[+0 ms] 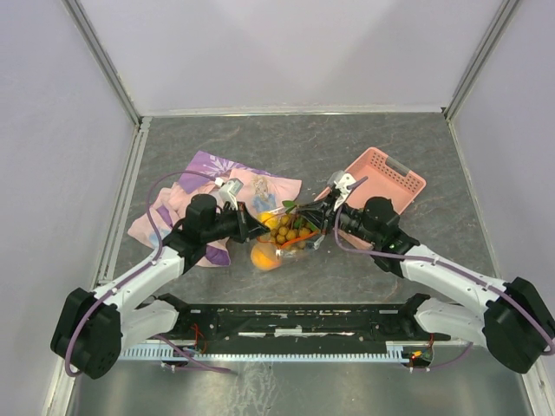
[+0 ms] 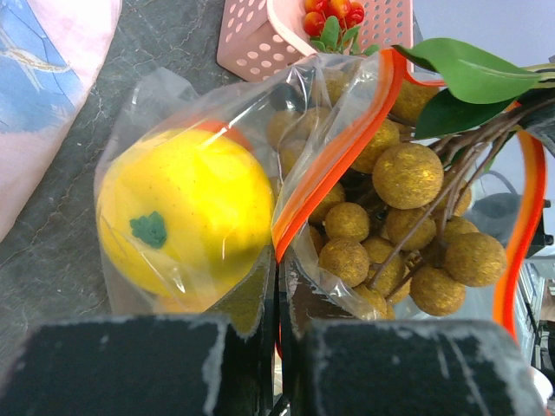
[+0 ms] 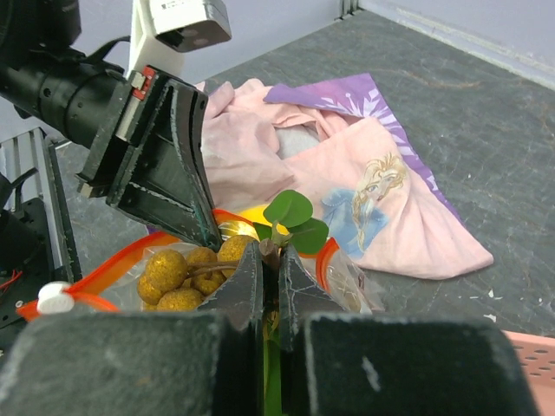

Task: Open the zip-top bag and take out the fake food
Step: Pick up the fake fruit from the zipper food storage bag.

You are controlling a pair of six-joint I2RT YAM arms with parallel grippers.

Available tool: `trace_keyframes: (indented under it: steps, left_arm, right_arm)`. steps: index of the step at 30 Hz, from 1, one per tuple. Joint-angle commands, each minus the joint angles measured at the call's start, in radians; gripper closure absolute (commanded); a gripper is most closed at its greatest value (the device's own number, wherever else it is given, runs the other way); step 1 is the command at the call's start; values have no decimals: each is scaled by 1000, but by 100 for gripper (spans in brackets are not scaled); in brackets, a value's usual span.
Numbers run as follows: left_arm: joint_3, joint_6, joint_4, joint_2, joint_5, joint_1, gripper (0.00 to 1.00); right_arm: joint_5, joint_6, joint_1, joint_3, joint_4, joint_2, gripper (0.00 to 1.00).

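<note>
Left gripper (image 2: 278,277): jaws closed, clamped on one lip of the zip-top bag (image 2: 156,113), with the orange zip strip (image 2: 334,165) caught between the fingertips. From that pinch the strip rises away at a slant.

Right gripper (image 3: 270,260): jaws closed. A green sprig of leaves (image 3: 290,212) stands up directly beyond the tips, and green shows in the slit between the fingers, so the grip is on the leafy stem of the tan grape bunch (image 2: 408,178). The orange strip passes the tips on both sides; whether the bag's other lip is also pinched cannot be told.

The two grippers face each other, tips near but apart, with the bag between them. The mouth is parted: one run of strip is at the left jaws, the other curves round on the right gripper's side. The mouth's long axis runs from one gripper to the other, across the table (image 3: 451,95). It opens upward, and the grape bunch sits in the gap with its stems pointing toward the right jaws.

Just beside the left jaws, inside the plastic, a yellow fruit (image 2: 186,217) presses against the bag wall. An orange fruit (image 1: 264,256) lies near the left tips, on the side toward the arm bases; whether plastic covers it cannot be told.

Beyond the right gripper stands a pink perforated basket (image 2: 251,39), which holds a red-orange fruit (image 2: 334,13) with a green top. Behind the left gripper a pink-purple patterned cloth (image 3: 373,199) lies rumpled on the table.
</note>
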Motion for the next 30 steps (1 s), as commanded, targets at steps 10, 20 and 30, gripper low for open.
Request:
trace_keyframes:
  steps: [10, 20, 30]
  left_arm:
    - [41, 11, -30, 13, 59, -2, 97]
    - [30, 42, -69, 11, 31, -2, 97]
    - [35, 48, -74, 10, 14, -2, 97]
  right_arm:
    - [37, 79, 80, 180, 208, 172, 98]
    - [248, 166, 85, 147, 332, 172, 98]
    - [461, 138, 68, 67, 237, 61, 98]
